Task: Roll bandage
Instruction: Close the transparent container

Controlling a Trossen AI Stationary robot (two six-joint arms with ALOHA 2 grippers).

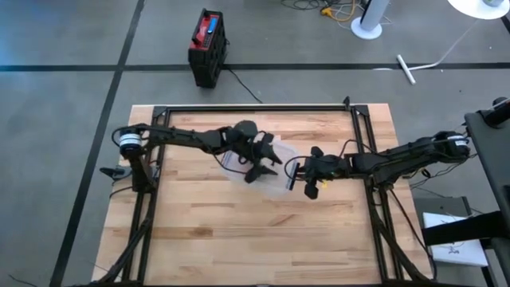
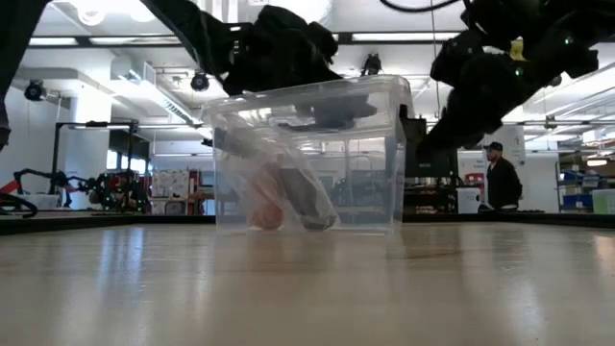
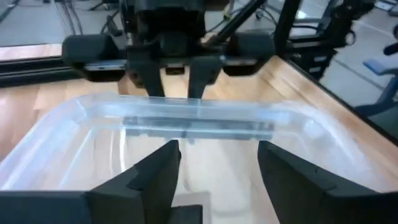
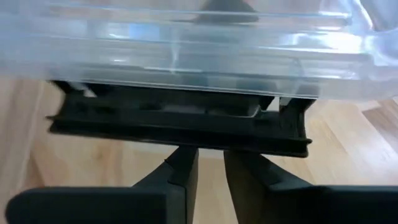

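Note:
A clear plastic bin (image 2: 384, 163) stands on the wooden table's middle. Through its wall, the low view shows a small reddish-orange thing (image 2: 267, 213) and clear crumpled wrap on its floor; I cannot make out a bandage. My left gripper (image 3: 217, 152) is open and reaches over the bin from the left, with nothing between its fingers. My right gripper (image 4: 211, 155) slants down at the bin's right wall just under the rim (image 4: 186, 56). Its fingers are a narrow gap apart. It also shows across the bin in the left wrist view (image 3: 177, 81). My left gripper is well above the reddish thing and does not touch it. My right gripper's fingers (image 3: 152, 84) stand side by side at the bin's right rim (image 3: 199, 112); I cannot tell whether they touch it.
A black frame (image 1: 255, 108) runs around the table's far and side edges. Bare wood (image 1: 255, 239) lies toward the near edge. A black and red case (image 1: 209, 44) stands on the floor beyond the table. A person (image 2: 500, 183) stands far back in the room.

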